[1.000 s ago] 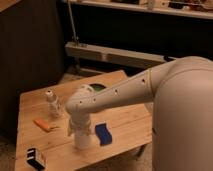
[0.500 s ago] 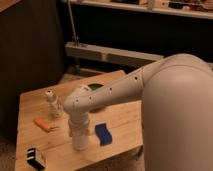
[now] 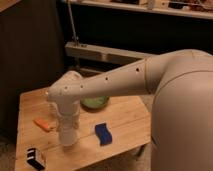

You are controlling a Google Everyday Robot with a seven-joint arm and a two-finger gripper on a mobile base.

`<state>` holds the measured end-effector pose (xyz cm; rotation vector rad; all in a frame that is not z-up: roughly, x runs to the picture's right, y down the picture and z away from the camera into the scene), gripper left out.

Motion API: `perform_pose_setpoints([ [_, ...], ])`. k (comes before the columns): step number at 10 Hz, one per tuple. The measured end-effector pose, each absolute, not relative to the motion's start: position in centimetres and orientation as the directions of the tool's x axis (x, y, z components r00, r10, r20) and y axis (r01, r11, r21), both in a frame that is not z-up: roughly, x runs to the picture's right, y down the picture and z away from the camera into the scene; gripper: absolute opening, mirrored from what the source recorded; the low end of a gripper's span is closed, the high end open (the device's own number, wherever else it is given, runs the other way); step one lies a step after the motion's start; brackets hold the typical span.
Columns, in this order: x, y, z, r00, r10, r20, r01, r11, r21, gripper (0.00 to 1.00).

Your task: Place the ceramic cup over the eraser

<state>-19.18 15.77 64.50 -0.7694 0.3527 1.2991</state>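
Observation:
The white ceramic cup (image 3: pixel 68 138) hangs at the lower end of my arm, just above the wooden table (image 3: pixel 127 117). My gripper (image 3: pixel 67 128) points straight down and is shut on the cup's upper part. The eraser (image 3: pixel 35 157), a small black block with white stripes, lies at the table's front left corner. It is to the left of the cup and nearer the front, a short gap away.
A blue block (image 3: pixel 102 134) lies to the right of the cup. An orange carrot-shaped thing (image 3: pixel 44 124) lies to its left. A green bowl (image 3: pixel 95 102) sits behind my arm. The table's front edge runs close to the eraser. A dark shelf unit stands behind.
My arm has carried the cup leftward, away from the blue block and closer to the eraser. The small white bottle is now hidden behind the arm.

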Motion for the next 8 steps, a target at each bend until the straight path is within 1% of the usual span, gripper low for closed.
perform_pose_setpoints([
  [1,-20.3,14.9,62.9,0.294,0.726,-0.621,-0.939,0.099,-0.330,0.00],
  [2,-22.0,13.8,60.4,0.346,0.723,-0.599,-0.923,0.147,-0.356,0.00],
  [3,-22.8,13.5,59.0,0.372,0.720,-0.586,-0.914,0.175,-0.365,0.00],
  [5,-24.3,13.4,56.9,0.416,0.709,-0.570,-0.897,0.218,-0.383,0.00],
  [8,-24.1,13.8,55.7,0.474,0.678,-0.562,-0.868,0.250,-0.429,0.00],
])
